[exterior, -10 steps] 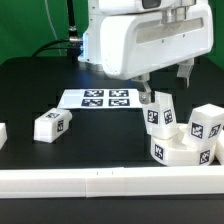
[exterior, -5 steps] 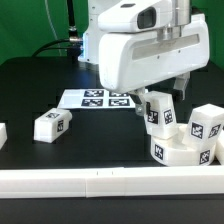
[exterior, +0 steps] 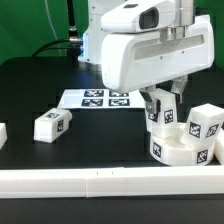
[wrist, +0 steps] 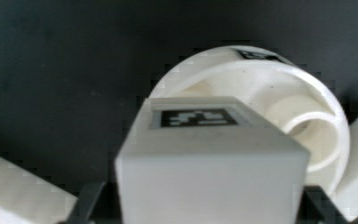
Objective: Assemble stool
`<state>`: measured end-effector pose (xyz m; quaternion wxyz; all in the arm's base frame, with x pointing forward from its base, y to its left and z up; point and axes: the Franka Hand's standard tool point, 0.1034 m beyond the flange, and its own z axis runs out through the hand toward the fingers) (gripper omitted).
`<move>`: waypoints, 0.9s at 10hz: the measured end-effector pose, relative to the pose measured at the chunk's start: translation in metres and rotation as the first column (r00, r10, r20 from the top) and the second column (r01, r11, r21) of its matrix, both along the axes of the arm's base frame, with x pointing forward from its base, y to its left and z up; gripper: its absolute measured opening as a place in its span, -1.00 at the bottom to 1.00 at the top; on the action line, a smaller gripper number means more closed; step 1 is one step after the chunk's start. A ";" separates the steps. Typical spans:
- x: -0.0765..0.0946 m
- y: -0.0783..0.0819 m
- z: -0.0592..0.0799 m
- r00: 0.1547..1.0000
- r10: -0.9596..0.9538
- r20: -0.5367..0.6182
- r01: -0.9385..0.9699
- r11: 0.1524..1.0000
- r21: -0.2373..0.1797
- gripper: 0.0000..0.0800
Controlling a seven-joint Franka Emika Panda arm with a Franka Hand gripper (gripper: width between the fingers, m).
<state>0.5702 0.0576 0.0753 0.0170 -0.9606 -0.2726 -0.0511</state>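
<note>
The white ring-shaped seat disc [exterior: 182, 153] lies at the exterior view's right. Two leg blocks stand on it: one [exterior: 161, 114] under my gripper and one [exterior: 204, 126] further right. A third leg block [exterior: 52, 124] lies loose on the table to the left. My gripper [exterior: 163, 108] is down over the first leg block, with a finger close on each side; the fingers grip it. In the wrist view this leg block [wrist: 211, 150] fills the space between my fingers [wrist: 98, 205], with the seat disc [wrist: 274, 85] behind it.
The marker board [exterior: 98, 98] lies flat behind the parts. A long white rail [exterior: 100, 182] runs along the front edge. Another white piece [exterior: 2, 133] shows at the far left edge. The table is black.
The gripper has come down from above the seat disc and now has its fingers around the standing leg block. The seat disc and the two leg blocks on it have turned slightly.
</note>
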 end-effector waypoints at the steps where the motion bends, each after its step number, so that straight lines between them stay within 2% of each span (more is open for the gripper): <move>1: 0.000 0.000 0.000 0.996 -0.088 -0.006 0.088 0.996 0.008 -0.16; 3: 0.000 0.000 0.000 0.980 -0.198 -0.014 0.199 0.980 0.017 -0.16; 5: -0.001 -0.001 -0.001 0.864 -0.502 -0.031 0.503 0.863 0.042 -0.16; 6: -0.002 0.000 -0.001 0.784 -0.620 -0.036 0.621 0.782 0.054 -0.16; 9: -0.003 0.006 -0.002 0.447 -0.892 -0.066 0.892 0.438 0.111 -0.16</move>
